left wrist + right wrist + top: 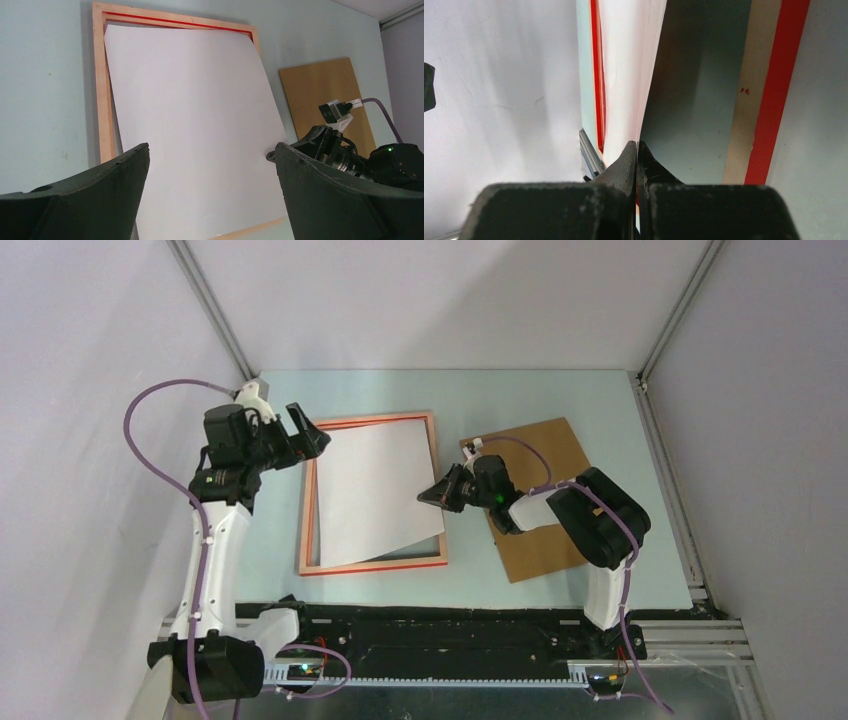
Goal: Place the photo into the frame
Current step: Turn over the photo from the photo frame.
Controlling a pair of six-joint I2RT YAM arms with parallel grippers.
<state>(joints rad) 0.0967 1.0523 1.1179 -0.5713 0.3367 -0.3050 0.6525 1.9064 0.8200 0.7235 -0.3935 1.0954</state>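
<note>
Right fingers [624,167], shut tight on the lifted edge of the photo [375,490], may crease it or leave it crooked across the frame [307,530]; left fingers [100,185] hang wide open, empty.

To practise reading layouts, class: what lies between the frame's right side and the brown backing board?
Between frame and backing board, only bare table, clearest in the top view; the right pincer, shut on the photo, reaches across above it.

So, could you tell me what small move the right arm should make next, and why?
Probably lower the right pincer slightly and square the photo up: its pinched right edge is raised and it sits askew in the frame, not yet flat.
</note>
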